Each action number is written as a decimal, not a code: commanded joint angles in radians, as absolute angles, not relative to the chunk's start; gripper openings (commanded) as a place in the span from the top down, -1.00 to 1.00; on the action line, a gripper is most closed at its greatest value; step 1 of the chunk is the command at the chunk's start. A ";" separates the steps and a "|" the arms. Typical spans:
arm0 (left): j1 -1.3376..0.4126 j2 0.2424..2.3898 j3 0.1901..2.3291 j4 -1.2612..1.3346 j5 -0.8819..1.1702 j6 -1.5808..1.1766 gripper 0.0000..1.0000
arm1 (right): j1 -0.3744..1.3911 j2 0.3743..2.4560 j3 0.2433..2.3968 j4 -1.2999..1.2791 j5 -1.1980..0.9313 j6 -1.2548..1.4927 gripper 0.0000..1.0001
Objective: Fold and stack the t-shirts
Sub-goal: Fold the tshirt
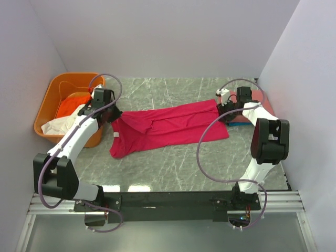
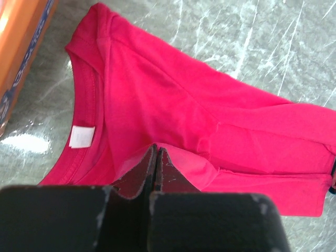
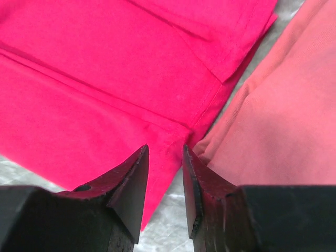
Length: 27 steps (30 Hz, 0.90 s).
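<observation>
Crimson t-shirt (image 1: 168, 126) lies stretched along the counter (image 1: 173, 168), left hand (image 2: 156, 152) pinching its shoulder cloth for folding, right hand (image 3: 165, 149) parted, holding nothing

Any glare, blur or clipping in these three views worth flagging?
Top external: even, soft light, crimson t-shirt sharp, but two white glare patches on the table's front edge near the left arm. Left wrist: white glare patch on the table beside the collar, orange tub rim washed out, left tool out of focus. Right wrist: right tool soft, cloth red heavily saturated yet seams readable.
</observation>
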<state>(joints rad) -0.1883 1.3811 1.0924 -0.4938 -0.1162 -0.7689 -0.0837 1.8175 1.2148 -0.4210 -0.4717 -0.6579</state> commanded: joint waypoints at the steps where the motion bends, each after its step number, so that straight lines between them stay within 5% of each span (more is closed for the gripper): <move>1: -0.183 1.399 1.155 -0.465 -0.107 -0.739 0.99 | -0.072 1.717 1.279 -0.434 -0.491 -0.620 0.21; 27: -0.183 1.675 1.384 -0.465 0.067 -0.465 0.99 | -0.058 1.549 1.160 -0.511 -0.699 -0.632 0.21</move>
<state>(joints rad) -0.1871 1.6508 1.3216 -0.4942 -0.0055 -0.5621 -0.0631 1.5730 1.1614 -0.5125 -0.6746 -0.6258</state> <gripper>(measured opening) 0.013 0.394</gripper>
